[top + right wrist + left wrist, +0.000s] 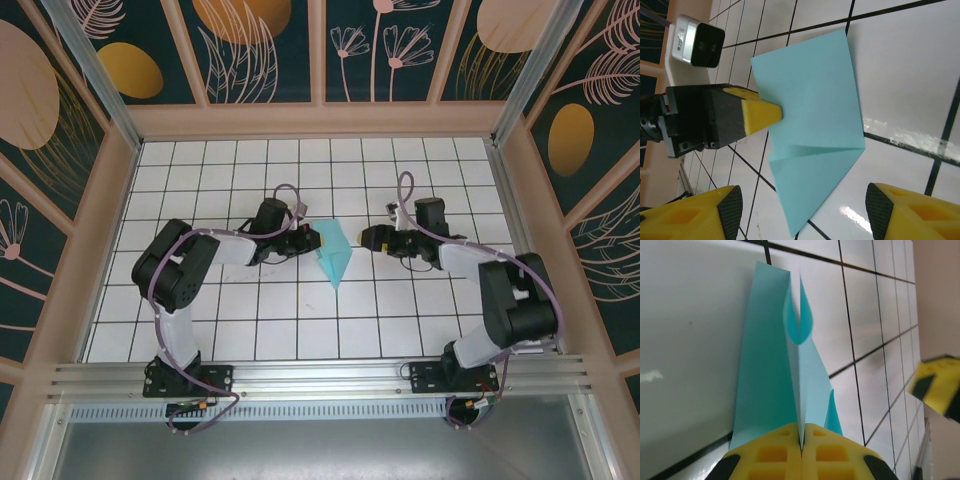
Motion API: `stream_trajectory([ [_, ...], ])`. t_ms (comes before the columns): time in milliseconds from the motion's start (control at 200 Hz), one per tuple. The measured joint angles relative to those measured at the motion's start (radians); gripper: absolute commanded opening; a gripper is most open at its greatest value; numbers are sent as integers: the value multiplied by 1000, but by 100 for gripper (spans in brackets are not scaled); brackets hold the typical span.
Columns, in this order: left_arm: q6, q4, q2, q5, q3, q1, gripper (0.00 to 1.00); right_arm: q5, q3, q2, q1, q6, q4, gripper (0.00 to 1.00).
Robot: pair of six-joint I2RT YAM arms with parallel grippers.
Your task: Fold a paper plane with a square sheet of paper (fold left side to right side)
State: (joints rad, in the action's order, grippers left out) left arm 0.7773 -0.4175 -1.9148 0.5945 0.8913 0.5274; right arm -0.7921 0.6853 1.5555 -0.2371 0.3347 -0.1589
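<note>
Two grippers, one sheet of paper [332, 255], and only one of them has hold of it. My left gripper [801, 440] is closed right down, its yellow pads meeting on the folded layers, which stand out of the seam between them. My right gripper [372, 238] has its jaws wide apart with nothing in them; it sits just to the right of the sheet, clear of it, fingers pointed at it.

The sheet is at the middle of the table [250, 320], between my two arms. It is already folded to a pointed shape, the point toward my bases, with a crease running across it in the right wrist view. From the left wrist I see the halves not lying flush: one inner layer curls open. Whether the lower edge rests on the tiles I cannot tell.

I judge the step in hand is bringing the two sides together along the centre fold. To do it well, the left clamp should hold firm close to the crease while the right comes in slowly, jaws wide, straddling the free side without nudging it. I would line the edges up first, then pinch and press along the fold. Thin paper buckles or tears if tugged, so no pulling against the left grip.
</note>
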Motion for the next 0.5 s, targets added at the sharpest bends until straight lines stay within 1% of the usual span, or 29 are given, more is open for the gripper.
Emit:
stream_trajectory([
  [105, -11, -51, 15, 52, -28, -5, 3, -51, 48, 108, 0, -16, -44, 68],
  [250, -14, -126, 34, 116, -51, -5, 3, -110, 106, 205, 0, -22, -85, 66],
  [350, -18, -152, 42, 141, -60, -5, 2, -141, 150, 249, -3, -27, -93, 66],
  [495, -23, -174, 46, 164, -65, -5, 2, -168, 201, 282, -21, -42, -93, 63],
])
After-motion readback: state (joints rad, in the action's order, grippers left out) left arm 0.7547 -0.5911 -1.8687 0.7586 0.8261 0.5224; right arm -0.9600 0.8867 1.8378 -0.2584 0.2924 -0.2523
